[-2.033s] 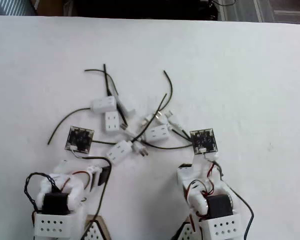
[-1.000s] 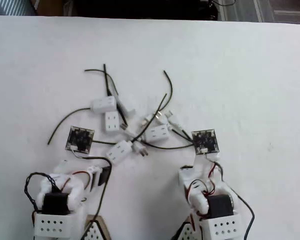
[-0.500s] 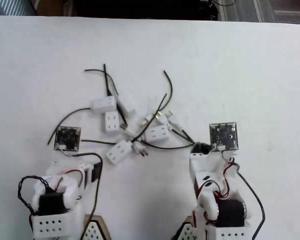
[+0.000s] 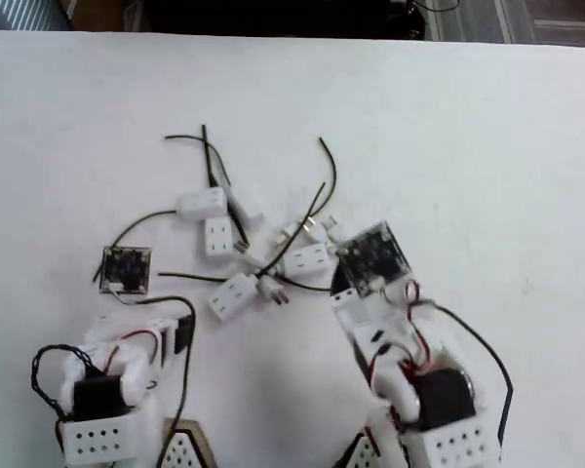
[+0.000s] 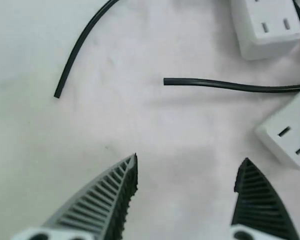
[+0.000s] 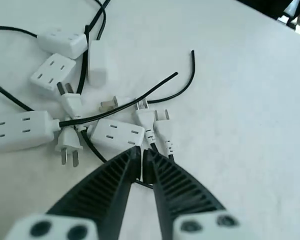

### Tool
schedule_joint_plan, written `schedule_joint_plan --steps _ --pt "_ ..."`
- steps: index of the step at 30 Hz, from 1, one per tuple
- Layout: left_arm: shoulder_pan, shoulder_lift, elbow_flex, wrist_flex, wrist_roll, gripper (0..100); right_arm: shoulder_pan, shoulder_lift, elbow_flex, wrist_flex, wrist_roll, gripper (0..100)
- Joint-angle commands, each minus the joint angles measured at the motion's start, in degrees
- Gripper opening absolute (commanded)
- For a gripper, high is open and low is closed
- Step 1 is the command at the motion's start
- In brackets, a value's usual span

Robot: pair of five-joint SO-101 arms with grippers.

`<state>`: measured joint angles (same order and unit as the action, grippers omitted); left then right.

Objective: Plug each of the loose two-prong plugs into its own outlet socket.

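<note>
Several white outlet sockets lie in a tangle of black cords at mid-table: one (image 4: 203, 202) at the back, one (image 4: 217, 236) just below it, one (image 4: 234, 294) nearest the left arm, one (image 4: 307, 258) by the right arm. Loose two-prong plugs (image 4: 273, 290) (image 4: 317, 226) lie among them. My right gripper (image 6: 140, 153) is shut on nothing, its tips just short of a socket (image 6: 117, 134) and two white plugs (image 6: 145, 117) (image 6: 162, 125). My left gripper (image 5: 187, 182) is open over bare table, with a socket (image 5: 290, 135) beside one finger and a cut cord end (image 5: 165, 81) ahead.
Another socket (image 5: 267, 25) and a loose black cord (image 5: 75, 50) lie farther out from the left gripper. More sockets (image 6: 20, 129) (image 6: 51, 74) (image 6: 62, 41) and a plug (image 6: 68, 142) lie beyond the right gripper. Bare white table (image 4: 487, 146) stretches around the cluster.
The right arm swung out to the right, then back left toward the socket cluster. The left arm shifted a little to the left. The sockets and plugs have not moved.
</note>
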<state>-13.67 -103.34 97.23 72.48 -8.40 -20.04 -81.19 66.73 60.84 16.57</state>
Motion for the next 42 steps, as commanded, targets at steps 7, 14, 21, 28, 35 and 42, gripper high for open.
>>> schedule_joint_plan --steps 7,14,21,28,35,42 --pt "-1.3 -0.4 -0.2 -1.1 0.1 32 -12.4 40.2 -22.8 5.3 -2.5 3.6" --pt "-1.3 -0.4 -0.2 -1.1 0.1 32 -20.9 58.9 -32.4 7.2 -10.2 13.8" --pt "-1.3 -0.4 -0.2 -1.1 0.1 32 -24.2 70.1 -39.8 7.5 -10.3 13.8" --pt "-1.3 -0.4 -0.2 -1.0 0.1 32 -24.0 78.3 -44.0 7.3 -10.1 13.8" --pt "-1.3 -0.4 -0.2 -0.8 0.1 31 -23.0 85.2 -46.9 4.1 -10.1 13.8" --pt "-1.3 -0.4 -0.2 -0.7 0.1 31 -18.5 88.6 -46.9 3.5 -10.0 13.8"
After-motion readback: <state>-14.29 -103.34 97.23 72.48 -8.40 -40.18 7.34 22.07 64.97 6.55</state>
